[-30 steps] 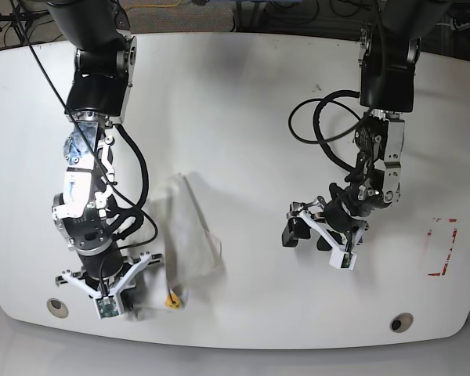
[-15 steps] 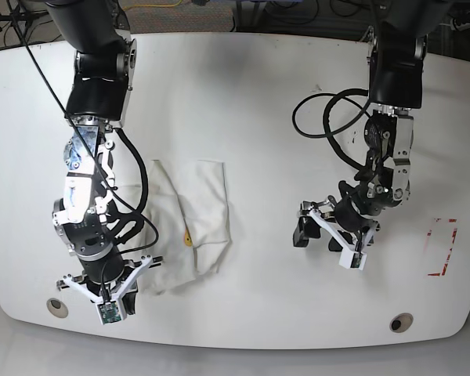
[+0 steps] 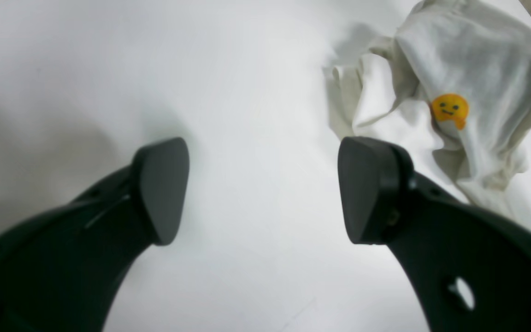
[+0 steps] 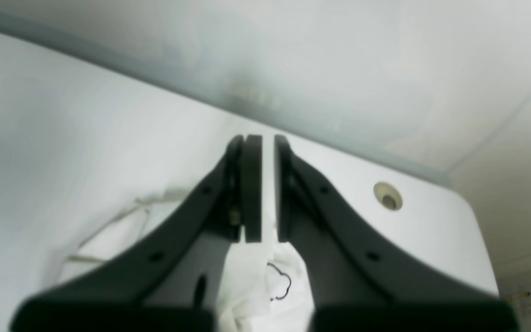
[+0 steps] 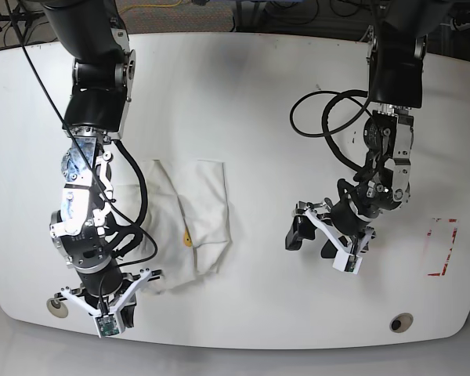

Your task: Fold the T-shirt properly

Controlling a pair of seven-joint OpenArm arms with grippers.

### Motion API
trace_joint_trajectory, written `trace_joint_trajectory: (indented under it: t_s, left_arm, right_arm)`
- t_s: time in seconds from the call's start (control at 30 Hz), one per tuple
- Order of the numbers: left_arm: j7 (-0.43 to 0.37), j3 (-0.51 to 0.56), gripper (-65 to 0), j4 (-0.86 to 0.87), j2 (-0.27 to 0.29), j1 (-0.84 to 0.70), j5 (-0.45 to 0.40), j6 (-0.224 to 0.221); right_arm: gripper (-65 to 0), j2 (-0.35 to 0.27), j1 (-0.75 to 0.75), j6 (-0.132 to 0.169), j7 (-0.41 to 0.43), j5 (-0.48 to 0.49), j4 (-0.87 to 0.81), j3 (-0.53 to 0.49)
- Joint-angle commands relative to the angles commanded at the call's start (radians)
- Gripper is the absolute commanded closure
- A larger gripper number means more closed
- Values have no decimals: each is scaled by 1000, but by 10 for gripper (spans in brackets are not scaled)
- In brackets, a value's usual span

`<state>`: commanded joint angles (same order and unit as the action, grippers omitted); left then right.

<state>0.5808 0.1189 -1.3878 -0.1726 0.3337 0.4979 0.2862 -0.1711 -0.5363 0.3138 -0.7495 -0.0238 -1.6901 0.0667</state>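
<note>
T-shirt (image 5: 189, 227) bears an orange smiley (image 3: 450, 109), clear from my left wrist. Left fingers (image 3: 164, 189) gape empty; right fingers (image 4: 251, 189) nearly closed, holding nothing.

Base view is bright and even on my end, light from overhead; the table (image 5: 251, 94) is near blown-out white with soft short shadows under both arms. Mild barrel distortion, table edges curve. Left wrist view: fingers (image 3: 159, 189) sharp enough, soft grey shadow on the tabletop at left, the T-shirt (image 3: 477, 83) slightly soft but its emblem is readable. Right wrist view is hazier: background smeared and out of focus, lower frame edge blurred, cloth behind the fingers (image 4: 251, 184) overexposed.
</note>
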Motion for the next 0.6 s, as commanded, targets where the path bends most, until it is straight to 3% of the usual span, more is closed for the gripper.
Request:
trace_joint_trajectory:
  t_s: [0.17, 0.27, 0.33, 0.6]
  left_arm:
    - [0, 2, -579, -2, 9, -20, 2, 0]
    - [0, 2, -574, -2, 25, -23, 2, 2]
    - [0, 2, -568, -2, 25, -43, 2, 9]
    - [0, 2, -568, -26, 26, -61, 0, 71]
  right_arm:
    - [-250, 0, 40, -2, 0, 0, -3, 6]
    - [-376, 0, 49, -2, 0, 0, -2, 9]
    - [-419, 0, 55, -2, 2, 5, 2, 9]
    - [-430, 2, 17, -2, 2, 6, 97, 11]
